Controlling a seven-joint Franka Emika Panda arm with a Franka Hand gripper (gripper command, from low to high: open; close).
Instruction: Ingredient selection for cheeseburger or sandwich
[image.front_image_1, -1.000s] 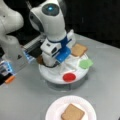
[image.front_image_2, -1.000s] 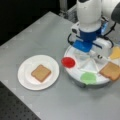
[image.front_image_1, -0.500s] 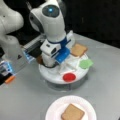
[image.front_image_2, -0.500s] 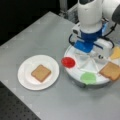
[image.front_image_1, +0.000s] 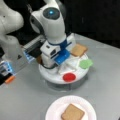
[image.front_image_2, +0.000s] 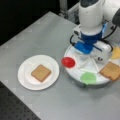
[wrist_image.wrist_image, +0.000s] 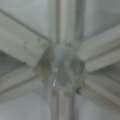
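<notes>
Arm low over round white divided tray (image.front_image_1: 53, 77), claw state can't tell.
Claw itself hidden under arm body in both front views; wrist view shows only tray's central hub (wrist_image.wrist_image: 61, 66) w/ radiating dividers, close up. One tan-brown bread square (image.front_image_1: 72, 113) lies flat on white paper plate (image.front_image_1: 53, 110) on grey worktop (image.front_image_2: 37, 32). 2nd tan bread square (image.front_image_2: 110, 71) at tray edge, yellow cheese square (image.front_image_2: 116, 53) nr it. Red round disc (image.front_image_2: 68, 62) & green leaf-like piece (image.front_image_2: 88, 77) in tray compartments.

The arm (image.front_image_2: 91, 22) stands over the white divided tray (image.front_image_2: 75, 71), blocking its middle; the plate (image.front_image_2: 25, 80) lies unobstructed.
</notes>
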